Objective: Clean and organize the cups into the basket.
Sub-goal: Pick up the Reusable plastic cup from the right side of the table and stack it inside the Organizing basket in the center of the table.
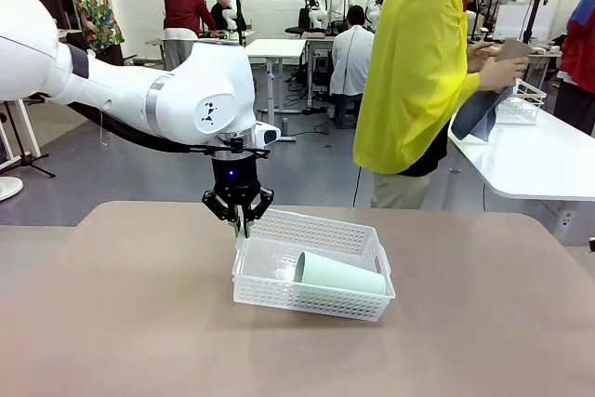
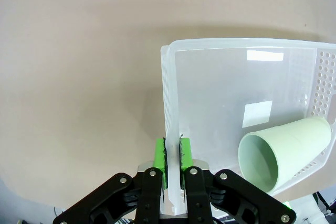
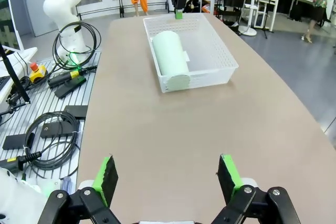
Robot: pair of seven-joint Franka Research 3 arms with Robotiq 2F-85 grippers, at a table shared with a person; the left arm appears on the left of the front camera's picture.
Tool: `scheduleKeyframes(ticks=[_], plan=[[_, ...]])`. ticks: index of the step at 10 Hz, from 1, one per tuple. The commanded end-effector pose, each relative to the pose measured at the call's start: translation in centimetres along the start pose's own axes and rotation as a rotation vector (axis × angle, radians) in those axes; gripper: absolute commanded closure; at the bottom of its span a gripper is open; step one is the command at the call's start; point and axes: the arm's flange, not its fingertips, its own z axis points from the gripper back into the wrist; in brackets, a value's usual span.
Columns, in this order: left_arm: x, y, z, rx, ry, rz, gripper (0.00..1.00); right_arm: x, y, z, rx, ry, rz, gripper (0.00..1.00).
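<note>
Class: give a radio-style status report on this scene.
Left gripper shut on basket wall. Right gripper open. Mint cup lying inside basket. Nothing blocking.

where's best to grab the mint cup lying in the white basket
Across the middle of the pale mint green tapered cup, from straight above: it lies on its side in the white lattice plastic basket, whose walls block side approaches.
</note>
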Motion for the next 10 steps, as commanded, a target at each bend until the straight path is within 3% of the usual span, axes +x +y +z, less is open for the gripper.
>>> scheduleKeyframes(ticks=[1,10], plan=[[-0.11,0.01,-0.1,0.003,0.002,-0.003,1.0,0.26,0.49,-0.15,-0.008,-0.009,-0.01,0.0],[-0.11,0.01,-0.1,0.003,0.002,-0.003,1.0,0.26,0.49,-0.15,-0.008,-0.009,-0.01,0.0]])
